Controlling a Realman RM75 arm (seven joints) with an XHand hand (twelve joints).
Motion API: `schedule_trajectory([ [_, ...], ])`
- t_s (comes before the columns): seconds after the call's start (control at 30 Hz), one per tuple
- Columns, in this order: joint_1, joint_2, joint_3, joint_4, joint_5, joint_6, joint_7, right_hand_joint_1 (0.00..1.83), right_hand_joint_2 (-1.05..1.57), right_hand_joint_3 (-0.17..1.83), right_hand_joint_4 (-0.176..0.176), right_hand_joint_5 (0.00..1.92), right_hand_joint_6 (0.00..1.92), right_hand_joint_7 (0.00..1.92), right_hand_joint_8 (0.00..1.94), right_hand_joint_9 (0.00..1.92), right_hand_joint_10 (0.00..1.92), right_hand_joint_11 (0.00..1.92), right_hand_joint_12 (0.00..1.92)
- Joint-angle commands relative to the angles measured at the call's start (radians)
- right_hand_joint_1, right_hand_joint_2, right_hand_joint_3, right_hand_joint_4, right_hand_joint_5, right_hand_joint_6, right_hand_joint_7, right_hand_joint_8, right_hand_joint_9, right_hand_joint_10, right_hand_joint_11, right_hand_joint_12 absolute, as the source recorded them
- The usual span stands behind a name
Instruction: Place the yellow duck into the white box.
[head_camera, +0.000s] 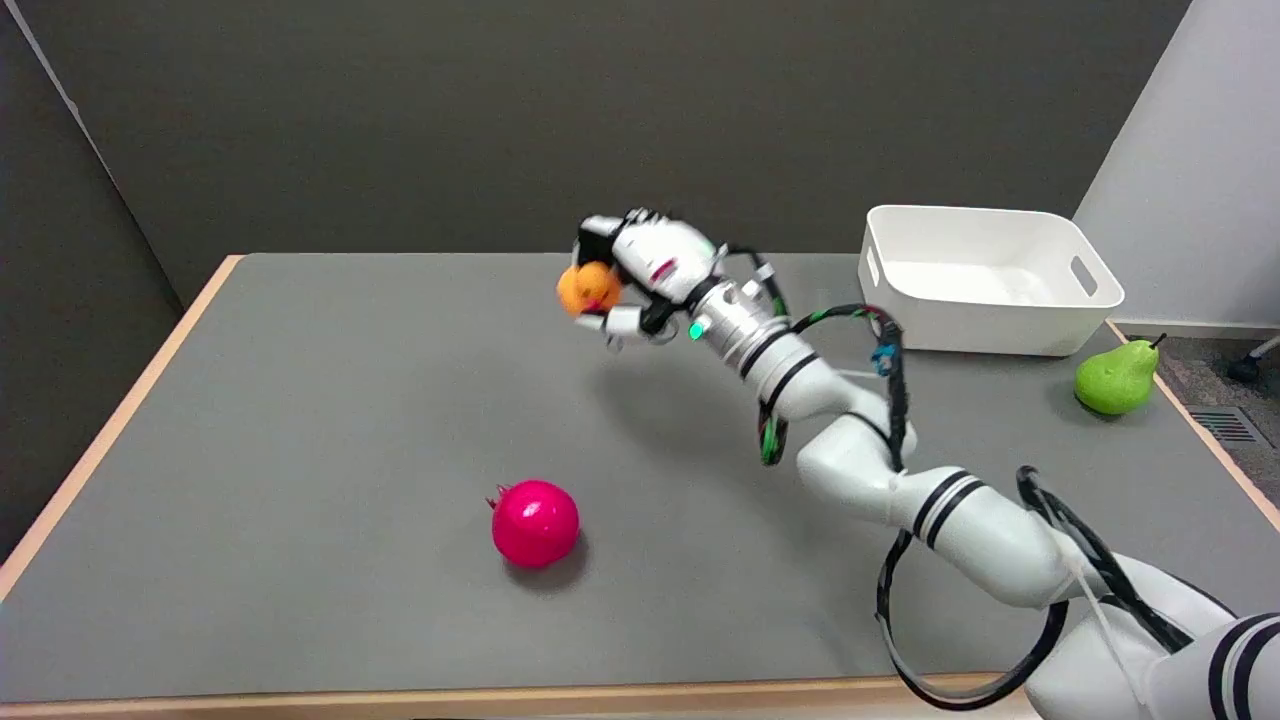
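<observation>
Head view: duck held in the air, box well off to the right

Head view gives me the whole desk (300, 420), grey-topped with a pale wooden edge, and my right arm reaching in from the lower right. At the end of it, the robot hand (632, 285) is up above the desk near the far edge, and its fingers are wrapped around the yellow duck (588, 288). From here the duck looks more orange than yellow, a small rounded shape showing on the left side of the grasp, with a black fingertip above it and white fingers below. It is clear of the desk surface; I can see the arm's shadow lying on the grey top beneath.

The white box (985, 280) sits at the far right of the desk, open side up, with a handle slot in each short wall. It is well apart from the robot hand, to the right of it. I see nothing but its pale floor inside.

Just beside the box, nearer to me and close to the right edge, a green pear (1116, 377) rests on the desk. A bright pink pomegranate (535, 524) sits by itself toward the near side, left of the arm and well apart from everything else.
</observation>
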Motion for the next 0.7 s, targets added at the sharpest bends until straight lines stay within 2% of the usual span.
schedule_trajectory([
  [0.03,-0.027,0.048,0.415,0.077,0.152,-0.031,-0.236,1.15,1.14,0.41,-0.176,0.51,1.51,0.73,1.76,0.73,1.68,0.25,1.86],
  [0.2,-0.060,0.115,0.472,0.074,0.331,0.011,-0.351,1.15,1.15,0.40,-0.176,0.50,1.51,0.73,1.75,0.73,1.71,0.21,1.90],
  [0.43,-0.108,0.247,0.469,0.038,0.726,0.165,-0.533,1.16,1.15,0.38,-0.176,0.51,1.49,0.75,1.72,0.75,1.72,0.21,1.92],
  [0.7,-0.179,0.343,0.469,0.012,0.965,0.267,-0.637,1.16,1.16,0.37,-0.176,0.51,1.49,0.75,1.73,0.75,1.74,0.19,1.92],
])
